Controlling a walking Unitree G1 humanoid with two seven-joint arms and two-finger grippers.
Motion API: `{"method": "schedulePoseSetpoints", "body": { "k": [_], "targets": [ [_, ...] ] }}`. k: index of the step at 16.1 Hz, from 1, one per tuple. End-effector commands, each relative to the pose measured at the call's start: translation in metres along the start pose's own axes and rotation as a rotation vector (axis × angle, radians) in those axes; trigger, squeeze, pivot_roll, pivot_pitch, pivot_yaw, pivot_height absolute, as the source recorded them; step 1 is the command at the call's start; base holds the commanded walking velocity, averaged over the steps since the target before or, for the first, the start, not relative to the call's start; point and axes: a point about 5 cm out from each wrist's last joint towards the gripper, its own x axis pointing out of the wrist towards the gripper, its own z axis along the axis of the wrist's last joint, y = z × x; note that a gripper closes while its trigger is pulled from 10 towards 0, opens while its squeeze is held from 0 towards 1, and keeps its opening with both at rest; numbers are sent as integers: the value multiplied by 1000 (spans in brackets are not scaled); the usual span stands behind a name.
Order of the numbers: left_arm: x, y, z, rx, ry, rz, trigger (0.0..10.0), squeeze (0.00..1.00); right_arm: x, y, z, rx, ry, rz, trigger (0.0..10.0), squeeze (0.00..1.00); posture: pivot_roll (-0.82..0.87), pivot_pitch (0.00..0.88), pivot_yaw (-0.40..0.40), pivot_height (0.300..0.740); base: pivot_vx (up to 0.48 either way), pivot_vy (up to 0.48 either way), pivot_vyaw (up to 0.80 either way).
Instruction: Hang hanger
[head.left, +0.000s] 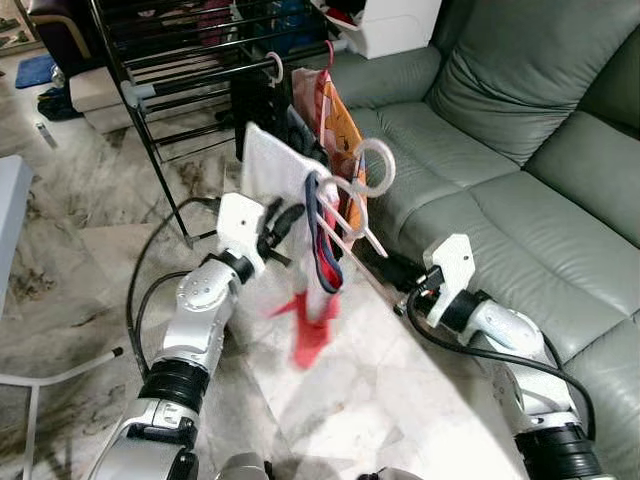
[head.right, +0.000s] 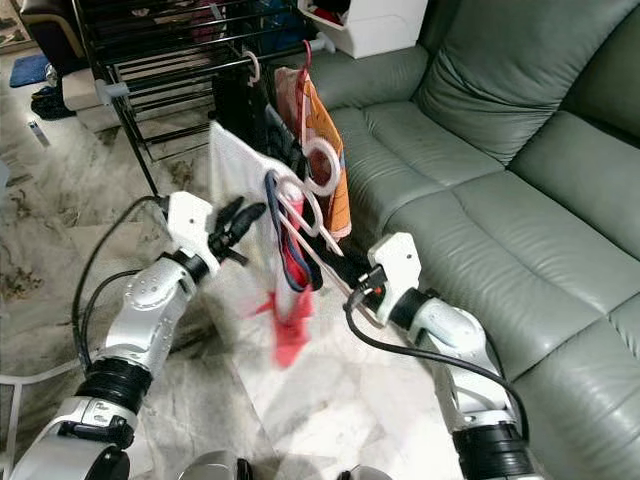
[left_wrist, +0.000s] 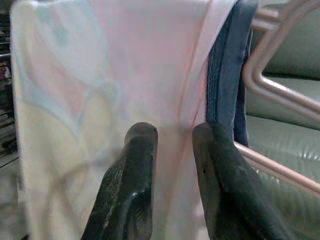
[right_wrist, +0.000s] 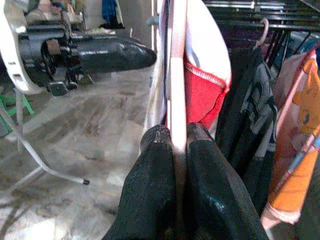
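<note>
Right gripper: nearest item; fingers clamped flat on the lower bar of the hanger, low and on the sofa side of the rack. You hold the load from this point.

Left gripper: on the floor side of the hanger, short of the rack. Fingers are parted with pale cloth between them; whether they touch it you cannot tell.

Hanger: pale pink plastic, thin-barred, held tilted between the two grippers with its round hook uppermost, pointing toward the rack but well short of the rail. Judged light and fairly stiff, though thin bars may flex or twist under a one-end grip. Smooth plastic, so likely slippery in the fingers. Keep hold on the straight bar, close to a corner, and leave the hook free.

Garments: white cloth, a dark blue strap and a red piece draped over the hanger. Soft and limp; expect swing and some sliding along the bar when you tilt it. Use the left gripper only to steady the cloth.

Rack: black wire, beyond the hanger, with clothes on other hangers at its near rail, among them an orange printed piece. Aim for a free stretch of rail beside these.

Sofa: grey-green, beside the rack.
</note>
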Motion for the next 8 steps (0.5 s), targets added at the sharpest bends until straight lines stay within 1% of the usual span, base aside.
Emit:
{"method": "schedulePoseSetpoints", "body": {
  "k": [1, 3, 6, 8],
  "targets": [
    [1, 4, 1, 16, 1, 18, 10000, 1000, 5, 0, 21, -38, -76, 18, 10000, 0, -88, 0, 16, 740, 0, 0, 0],
    [2, 10, 4, 46, -9, 56, 10000, 1000, 5, 0, 24, -32, -80, 29, 10000, 0, -92, 0, 17, 740, 0, 0, 0],
    [4, 11, 3, 66, -6, 71, 10000, 1000, 2, -1, 22, -28, -69, 34, 10000, 0, -93, 0, 16, 740, 0, 0, 0],
    [6, 13, 4, 68, -7, 87, 10000, 1000, 3, 2, 25, -19, -74, 67, 10000, 0, -102, 0, 16, 740, 0, 0, 0]
  ]
}}
